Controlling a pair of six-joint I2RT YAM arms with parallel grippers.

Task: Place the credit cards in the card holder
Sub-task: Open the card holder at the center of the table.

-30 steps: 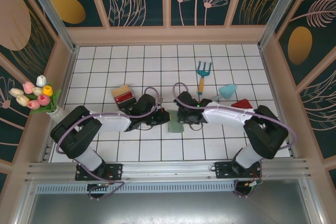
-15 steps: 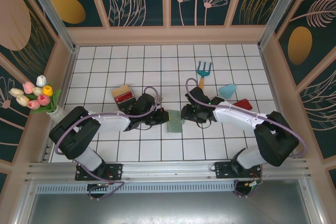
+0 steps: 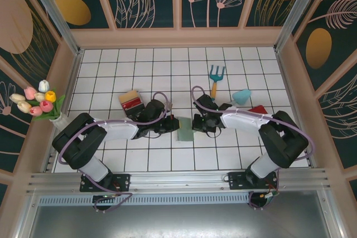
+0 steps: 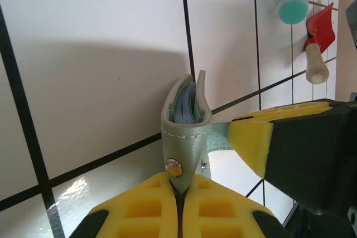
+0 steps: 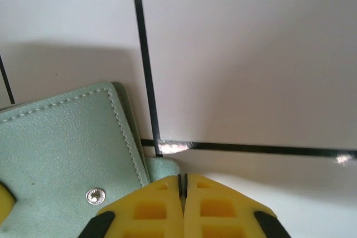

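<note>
The card holder is a grey-green wallet lying mid-table between my two grippers. My left gripper is shut on its left edge. In the left wrist view the card holder stands edge-on with its halves slightly parted, blue pockets showing inside, and the left gripper pinches it by the snap. My right gripper is shut at the right edge of the card holder; a corner of the lower flap runs under its left finger. The credit cards, red and tan, lie to the back left.
A blue garden fork, a teal scoop and a red trowel lie to the back right. A bunch of tulips stands at the left wall. Wooden walls ring the tiled table.
My right gripper drew back to the right and opened, then returned to the card holder's right edge and shut. The left gripper kept its grip without moving.
</note>
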